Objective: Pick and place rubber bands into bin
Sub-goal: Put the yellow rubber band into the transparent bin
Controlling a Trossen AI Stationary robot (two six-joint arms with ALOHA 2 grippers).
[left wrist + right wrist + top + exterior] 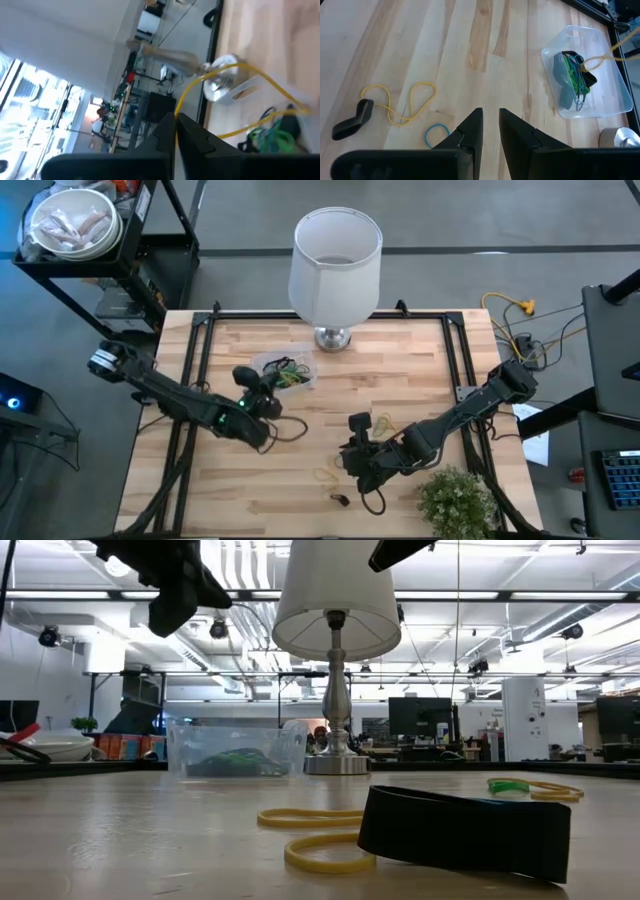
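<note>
Right now the left tool (262,387) is hovering beside the bin (268,363), its fingers (192,137) pressed together on a thin yellow rubber band (200,82) that is looping out from the tips and trailing toward the bin; the drop-off step seems to be the one in hand. The bin is sitting on the counter (400,370) just in front of the lamp base (332,337), already holding a tangle of green, black and blue bands (576,76). The right tool (356,442) is waiting lower down over the middle of the counter, its fingers (470,131) standing slightly apart with nothing visible between them. Loose bands are lying near it: a long yellow band (400,102) folded into a figure-eight, its long axis running across the boards; a small blue ring (436,135) lying flat just beside it; and a wide black band (353,120) flattened into a bent strip, pointing diagonally away from the yellow one. As a judgement, the next move calls for the left tool to come fully over the bin's rim and spread, so the stretched yellow loop falls inside rather than draping over the wall.
</note>
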